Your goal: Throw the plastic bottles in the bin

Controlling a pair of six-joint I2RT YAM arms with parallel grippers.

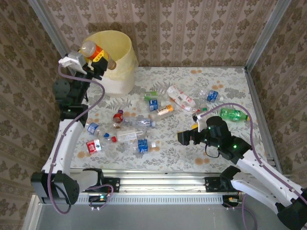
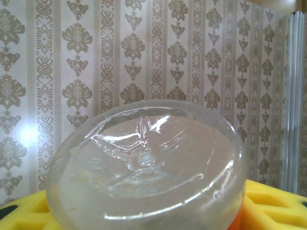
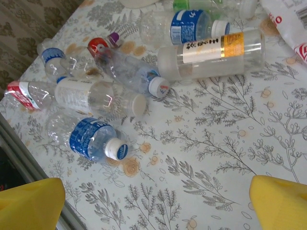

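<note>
Above the bin [image 1: 122, 72], at the far left corner of the tabletop [image 1: 225, 84], the left tool [image 1: 98, 57] grips an orange-labelled bottle [image 1: 89, 48]. In the top view this bottle lies tilted across the near left part of the bin's opening, well clear of the tabletop. In the left wrist view the clear base of the orange-labelled bottle [image 2: 146, 172] faces the camera. It sits between the yellow pads [image 2: 273, 203], which show at the lower left and lower right corners, with the patterned wall behind.

The right tool [image 1: 183, 138] hangs above the near middle of the tabletop. Its jaws stand wide apart with nothing between them. In the right wrist view its yellow pads [image 3: 29, 203] show at the two lower corners, and bare flowered tabletop [image 3: 206, 158] lies between them.

The other plastic bottles [image 1: 143, 145] lie on their sides, scattered over the middle of the tabletop between the bin and the right tool. A blue-labelled bottle [image 3: 91, 139] with a white cap lies nearest the right tool, toward its left pad. A bottle with a white and orange label [image 3: 211, 55] lies farther off. A green bottle [image 1: 233, 114] lies apart from the rest, near the right edge of the tabletop.
</note>
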